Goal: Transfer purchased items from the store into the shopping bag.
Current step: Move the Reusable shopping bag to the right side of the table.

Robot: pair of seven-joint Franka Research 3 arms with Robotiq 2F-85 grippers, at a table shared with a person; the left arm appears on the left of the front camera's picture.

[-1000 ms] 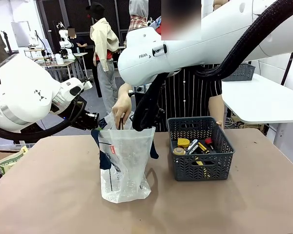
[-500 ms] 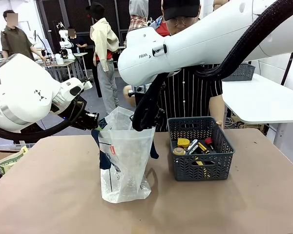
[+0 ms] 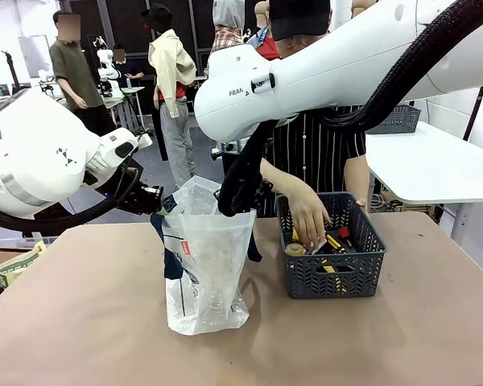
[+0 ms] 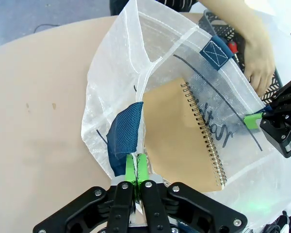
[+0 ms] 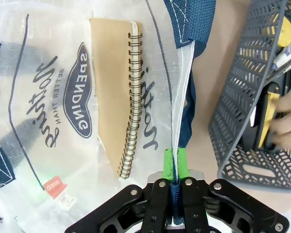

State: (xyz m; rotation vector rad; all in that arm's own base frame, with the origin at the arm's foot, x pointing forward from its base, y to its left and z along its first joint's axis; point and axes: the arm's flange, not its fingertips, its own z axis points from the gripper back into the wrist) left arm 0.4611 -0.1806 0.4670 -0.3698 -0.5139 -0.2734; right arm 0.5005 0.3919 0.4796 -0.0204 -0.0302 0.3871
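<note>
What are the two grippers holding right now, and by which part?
The shopping bag, by its mouth. The left gripper pinches the rim beside a navy handle; the right gripper clamps the opposite rim at a navy strap.

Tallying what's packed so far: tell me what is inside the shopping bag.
Inside the shopping bag is one brown spiral-bound notebook, seen through the translucent wall. Anything that may lie beneath or behind the notebook is covered by it and by the crumpled plastic.
</note>
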